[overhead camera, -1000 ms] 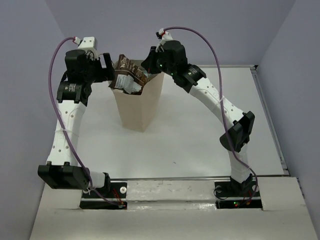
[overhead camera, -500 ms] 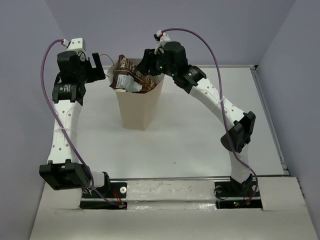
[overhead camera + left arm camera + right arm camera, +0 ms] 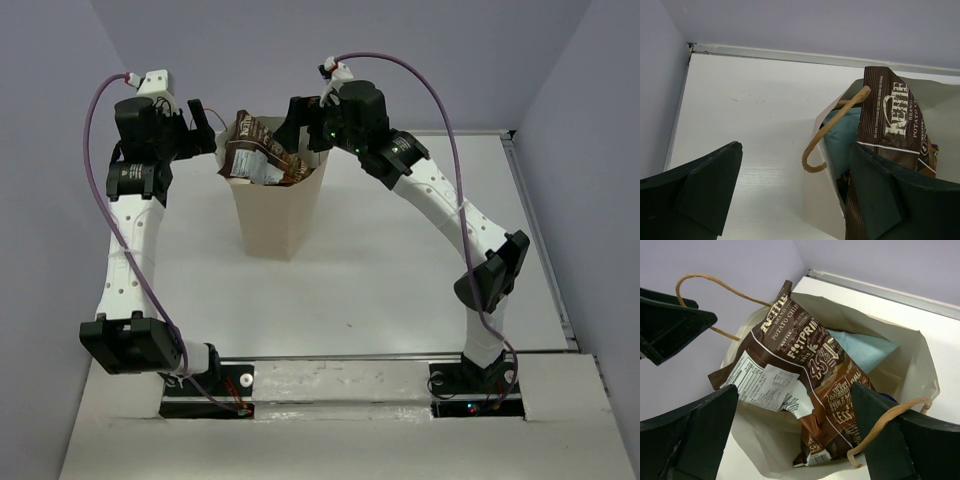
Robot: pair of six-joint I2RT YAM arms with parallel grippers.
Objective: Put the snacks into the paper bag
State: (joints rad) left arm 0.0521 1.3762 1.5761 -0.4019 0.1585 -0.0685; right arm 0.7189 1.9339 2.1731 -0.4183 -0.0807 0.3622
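Observation:
The paper bag point(image 3: 275, 215) stands upright at the back middle of the table. A dark brown packet point(image 3: 250, 148) leans in its mouth, its top sticking out above the rim. In the right wrist view that dark brown packet point(image 3: 800, 365) lies over a light blue packet point(image 3: 865, 347) inside the paper bag point(image 3: 912, 357). My right gripper point(image 3: 300, 130) hangs open just above the bag's right rim, and from its own camera the right gripper point(image 3: 795, 387) holds nothing. My left gripper point(image 3: 205, 135) is open to the left of the bag. The left gripper point(image 3: 796, 146) faces a cord handle point(image 3: 832, 127) without touching it.
The white table point(image 3: 400, 260) ends at a raised strip along its back point(image 3: 790, 54) and one on the right point(image 3: 535, 225). Lilac walls close in behind and on both sides. A second cord handle point(image 3: 890, 415) curls over the bag's near rim beside my right finger.
My right gripper has opened and let go of the dark brown packet, which now rests in the bag's mouth. The left gripper has drawn back leftward from the bag's rim.

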